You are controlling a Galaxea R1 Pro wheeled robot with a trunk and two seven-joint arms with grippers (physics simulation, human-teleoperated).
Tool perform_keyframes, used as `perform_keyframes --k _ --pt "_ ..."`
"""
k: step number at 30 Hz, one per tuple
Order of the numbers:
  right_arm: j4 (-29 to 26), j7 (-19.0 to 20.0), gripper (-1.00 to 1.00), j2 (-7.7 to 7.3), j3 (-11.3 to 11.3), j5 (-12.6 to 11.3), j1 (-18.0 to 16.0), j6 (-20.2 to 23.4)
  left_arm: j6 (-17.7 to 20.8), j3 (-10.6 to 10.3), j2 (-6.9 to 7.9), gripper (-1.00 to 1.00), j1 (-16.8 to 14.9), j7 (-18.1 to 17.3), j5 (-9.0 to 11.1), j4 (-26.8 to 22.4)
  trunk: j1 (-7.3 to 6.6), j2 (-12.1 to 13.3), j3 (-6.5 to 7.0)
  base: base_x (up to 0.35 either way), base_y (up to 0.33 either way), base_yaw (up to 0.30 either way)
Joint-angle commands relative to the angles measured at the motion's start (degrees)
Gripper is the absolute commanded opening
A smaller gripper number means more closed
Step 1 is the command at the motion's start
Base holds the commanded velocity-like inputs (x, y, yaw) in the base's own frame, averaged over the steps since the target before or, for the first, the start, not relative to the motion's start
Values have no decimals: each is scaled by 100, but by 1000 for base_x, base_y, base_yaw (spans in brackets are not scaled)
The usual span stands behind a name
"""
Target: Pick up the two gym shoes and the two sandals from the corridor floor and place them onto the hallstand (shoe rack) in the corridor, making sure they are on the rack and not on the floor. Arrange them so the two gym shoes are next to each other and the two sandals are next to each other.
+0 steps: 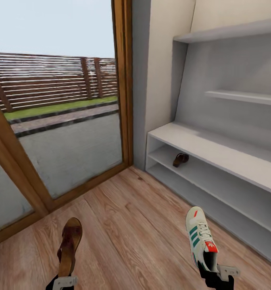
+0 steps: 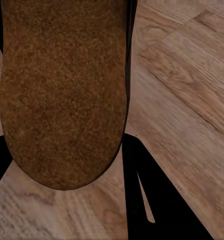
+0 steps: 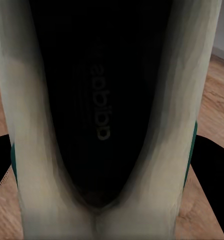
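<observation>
Sneaker (image 1: 201, 238) pinched at the heel in right claw (image 1: 218, 273), raised over wood floor (image 1: 135, 225); brown sandal (image 1: 69, 246) clamped in left claw (image 1: 65, 281). Second sandal (image 1: 180, 159) on the shoe rack (image 1: 216, 151) middle shelf, beside glass door (image 1: 63, 121)

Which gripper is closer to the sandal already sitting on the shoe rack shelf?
Right, though not by much. The right gripper, holding a gym shoe, sits below the shelved sandal near the rack. The left gripper, holding the other sandal, is farther out by the window.
</observation>
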Motion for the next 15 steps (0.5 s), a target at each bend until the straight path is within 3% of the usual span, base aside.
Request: perform_keyframes --k 1,15 --pt "-1 49 -100 3 -49 29 -7 -18 -15 53 -3 -100 -2 -45 -47 2 1 -2 -5 183 297 -267" --pt "-6 49 -100 3 -49 23 -7 -18 -15 53 -3 -100 -1 -50 -47 2 1 -2 -5 183 291 -267"
